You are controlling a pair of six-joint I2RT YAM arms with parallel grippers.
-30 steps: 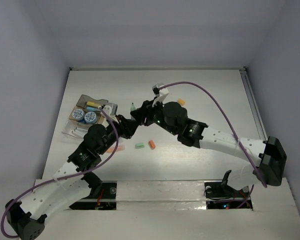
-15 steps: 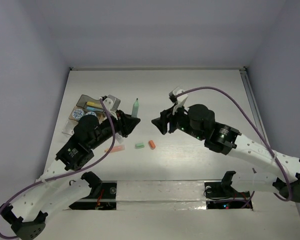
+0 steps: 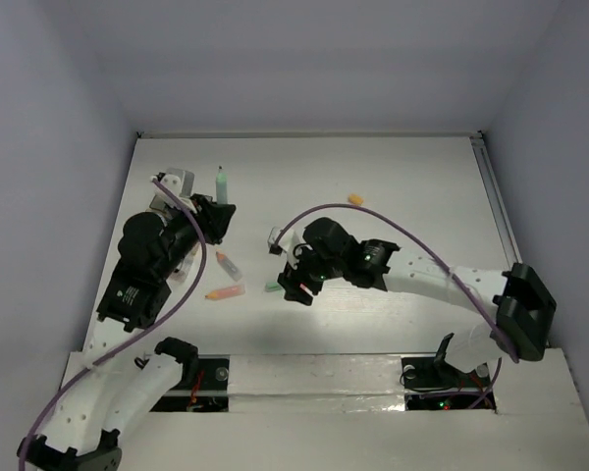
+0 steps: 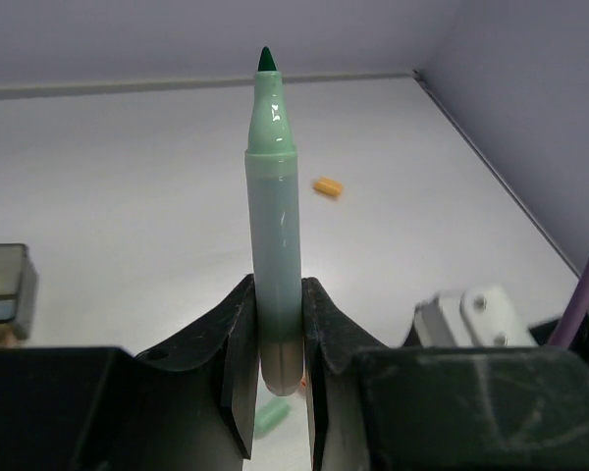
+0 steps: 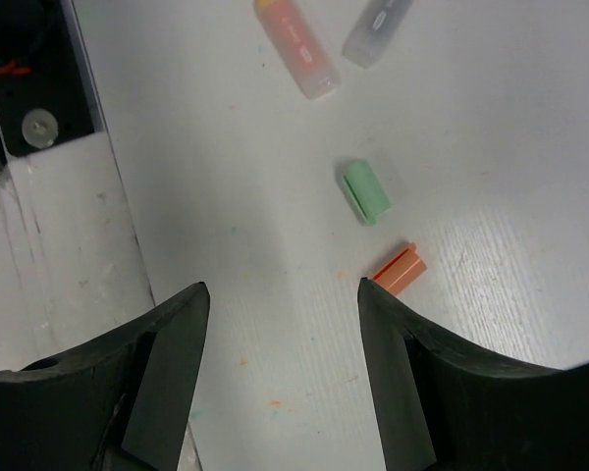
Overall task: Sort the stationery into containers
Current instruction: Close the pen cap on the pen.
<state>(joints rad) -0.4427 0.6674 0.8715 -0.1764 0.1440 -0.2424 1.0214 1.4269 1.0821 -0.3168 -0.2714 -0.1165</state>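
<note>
Overhead, the left hand [image 3: 219, 209] grips a green marker [image 3: 222, 183] above the bench [image 3: 393, 177], while the right hand [image 3: 294, 287] hangs low beside a green block [image 3: 273, 287]. Seen from the left wrist, the marker [image 4: 275, 226] stands upright, pinched near its base between both fingers [image 4: 234, 373]. From the right wrist, the right hand [image 5: 283, 294] gapes wide and empty over the green block [image 5: 365, 192] and an orange block [image 5: 400, 269].

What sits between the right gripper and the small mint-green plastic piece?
Only bare white tabletop, in the right wrist view. The open right gripper hangs short of the mint-green piece; an orange piece lies alongside.
</note>
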